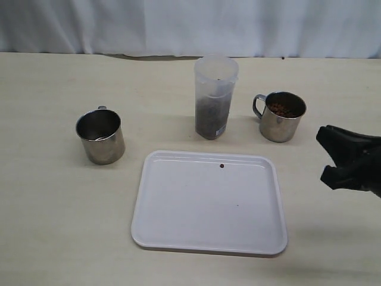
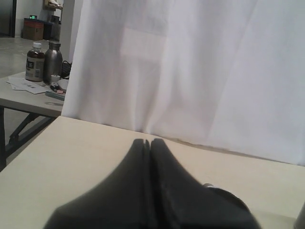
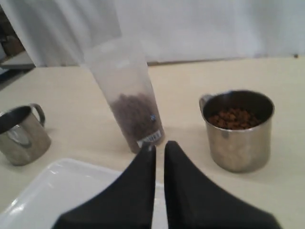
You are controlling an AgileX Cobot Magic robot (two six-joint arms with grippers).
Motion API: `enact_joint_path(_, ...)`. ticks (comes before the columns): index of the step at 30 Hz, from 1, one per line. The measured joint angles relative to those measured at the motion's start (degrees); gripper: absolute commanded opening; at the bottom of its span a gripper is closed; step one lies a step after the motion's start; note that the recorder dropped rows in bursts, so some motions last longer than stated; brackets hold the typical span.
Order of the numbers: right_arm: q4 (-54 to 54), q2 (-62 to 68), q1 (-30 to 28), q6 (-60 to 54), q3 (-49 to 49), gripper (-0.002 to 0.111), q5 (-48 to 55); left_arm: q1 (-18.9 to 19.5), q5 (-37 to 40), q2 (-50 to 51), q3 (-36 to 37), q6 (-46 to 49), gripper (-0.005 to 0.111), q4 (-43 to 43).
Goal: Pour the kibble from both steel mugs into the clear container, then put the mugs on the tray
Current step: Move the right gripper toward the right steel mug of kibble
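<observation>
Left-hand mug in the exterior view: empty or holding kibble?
Empty. The left mug stands upright with bare shiny steel inside and no pellets, unlike the right mug, which holds kibble.

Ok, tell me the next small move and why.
Probably open the right gripper wider and ease it toward the right steel mug. That mug holds kibble, the left steel mug looks empty, and the clear container is part filled. The jaws stand only a slit apart, short of the mug.
</observation>
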Motion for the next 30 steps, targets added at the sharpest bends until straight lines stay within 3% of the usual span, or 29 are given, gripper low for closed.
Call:
enact_joint_path(10, 3.22, 17.59, 0.0, -5.67, -6.96, 0.006, 7.28, 0.0, 0.0, 0.0, 0.0, 0.0, 0.0, 0.0)
enact_joint_path(18, 5.17, 26.91, 0.0, -15.14, -10.68, 0.016, 8.16, 0.0, 0.0, 0.0, 0.0, 0.0, 0.0, 0.0)
enact_joint_path(26, 6.9, 31.2, 0.0, -15.96, -14.14, 0.051, 8.12, 0.0, 0.0, 0.0, 0.0, 0.0, 0.0, 0.0)
enact_joint_path(30, 7.14, 33.95, 0.0, -17.79, -14.74, 0.061, 4.1, 0.0, 0.0, 0.0, 0.0, 0.0, 0.0, 0.0)
